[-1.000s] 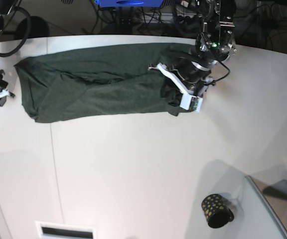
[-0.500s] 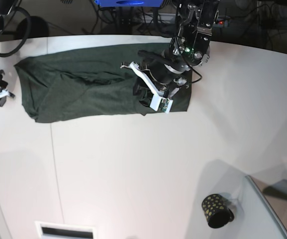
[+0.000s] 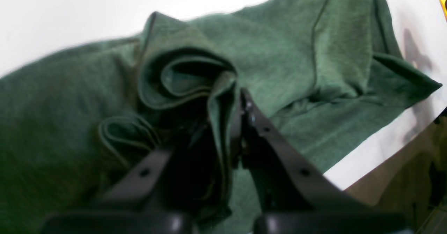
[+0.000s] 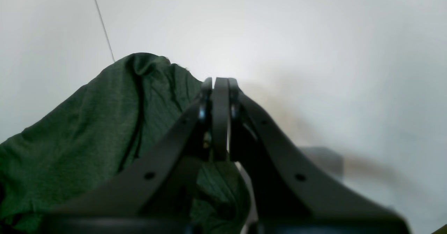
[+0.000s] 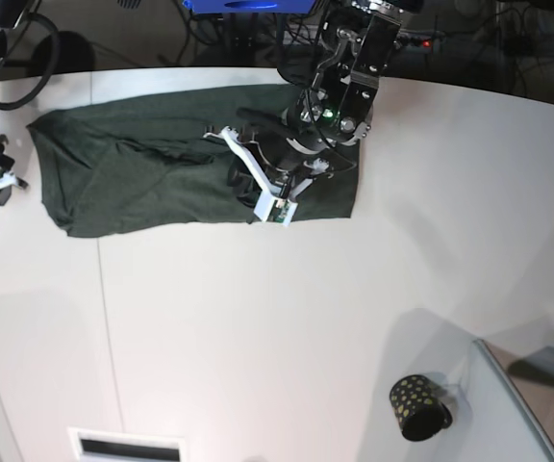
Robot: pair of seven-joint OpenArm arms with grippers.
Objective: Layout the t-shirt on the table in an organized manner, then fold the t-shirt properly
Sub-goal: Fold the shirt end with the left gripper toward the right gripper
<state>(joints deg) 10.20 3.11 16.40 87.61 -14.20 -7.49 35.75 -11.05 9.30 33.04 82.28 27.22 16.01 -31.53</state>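
Left claw pinching t-shirt fold, held low

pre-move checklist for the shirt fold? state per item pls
1. Left gripper shut on a bunched fold of the t-shirt: ok.
2. Held end carried over the rest of the shirt, not off the table: ok.
3. Right gripper shut, nothing between its tips, parked at the shirt's far end: ok.
4. Shirt lying flat under the fold: not ok, creases show near the middle.
5. Cup well away from the shirt: ok.
6. Edges lined up under the left arm: cannot tell, the arm hides them.
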